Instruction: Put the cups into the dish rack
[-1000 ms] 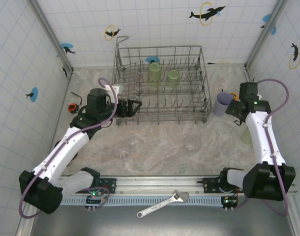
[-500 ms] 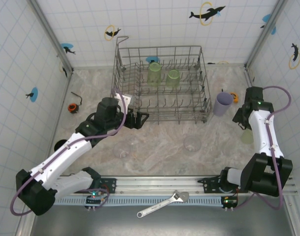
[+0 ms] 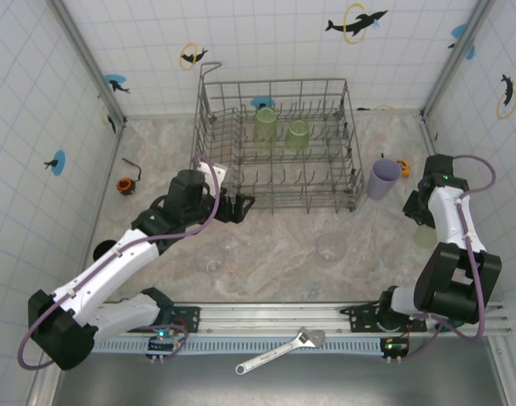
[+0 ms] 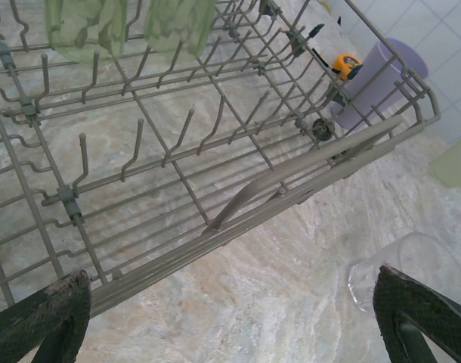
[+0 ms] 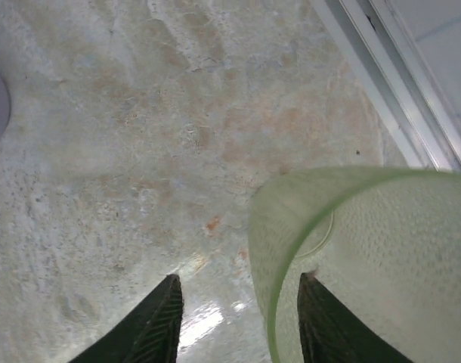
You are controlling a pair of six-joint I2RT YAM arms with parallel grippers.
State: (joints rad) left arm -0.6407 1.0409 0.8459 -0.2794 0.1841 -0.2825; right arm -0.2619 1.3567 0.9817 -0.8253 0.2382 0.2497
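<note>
The grey wire dish rack (image 3: 275, 83) stands at the back with two green cups (image 3: 266, 127) (image 3: 298, 134) mouth down in it. A lavender cup (image 3: 382, 178) stands right of the rack. A third green cup (image 3: 425, 235) sits by the right wall. My right gripper (image 5: 238, 280) hangs over that green cup (image 5: 366, 257), its jaws astride the rim: one finger inside, the other outside and clear of the wall. Two clear cups (image 3: 330, 248) (image 3: 211, 258) stand on the floor in front. My left gripper (image 4: 227, 287) is wide open and holds nothing, high by the rack's front rail (image 4: 291, 189), with a clear cup (image 4: 412, 261) well below and off to the right.
A wrench (image 3: 279, 348) lies on the near ledge. A small orange thing (image 3: 123, 184) and a hex key (image 3: 133, 167) lie at the far left, another orange thing (image 3: 402, 167) beside the lavender cup. A dark round thing (image 3: 101, 249) peeks out beside the left arm. Tiled walls close in both sides.
My left arm has shifted a little toward the near ledge. My right gripper has left the lavender cup, dropped over the green cup by the wall, and its jaws have narrowed.
</note>
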